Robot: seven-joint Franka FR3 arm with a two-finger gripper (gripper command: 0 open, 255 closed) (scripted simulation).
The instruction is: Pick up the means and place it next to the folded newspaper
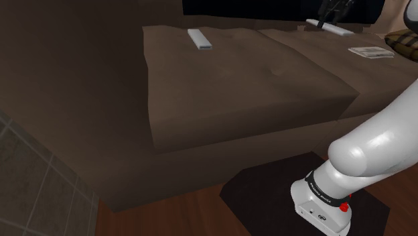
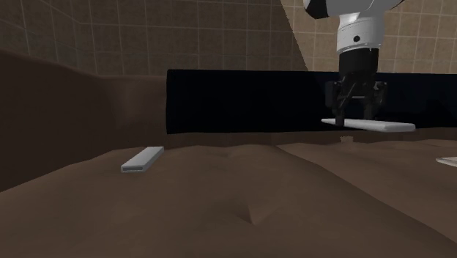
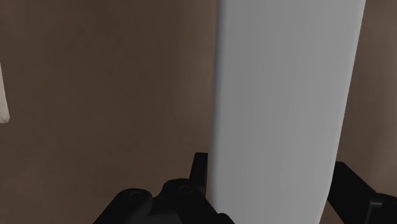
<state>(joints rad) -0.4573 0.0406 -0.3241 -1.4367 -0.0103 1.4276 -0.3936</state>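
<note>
Above the sofa (image 2: 220, 198), gripper (image 2: 357, 116) clasping pale grey slab (image 2: 392, 126), apparently airborne.

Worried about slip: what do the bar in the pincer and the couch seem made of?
Bar: plain pale grey, smooth, matte, no markings; material open, though it juts straight from the pincer, so likely rigid. Couch: brown, matte, dimpled and creased cushions, probably soft fabric or suede.

1. We see the couch (image 1: 268, 80) as matt brown cloth, softly dimpled.
2. We find the white bar (image 3: 280, 108) in the gripper (image 2: 357, 116) smooth, matt, plain.
3. We read the floor (image 1: 194, 214) as smooth reddish wood.
</note>
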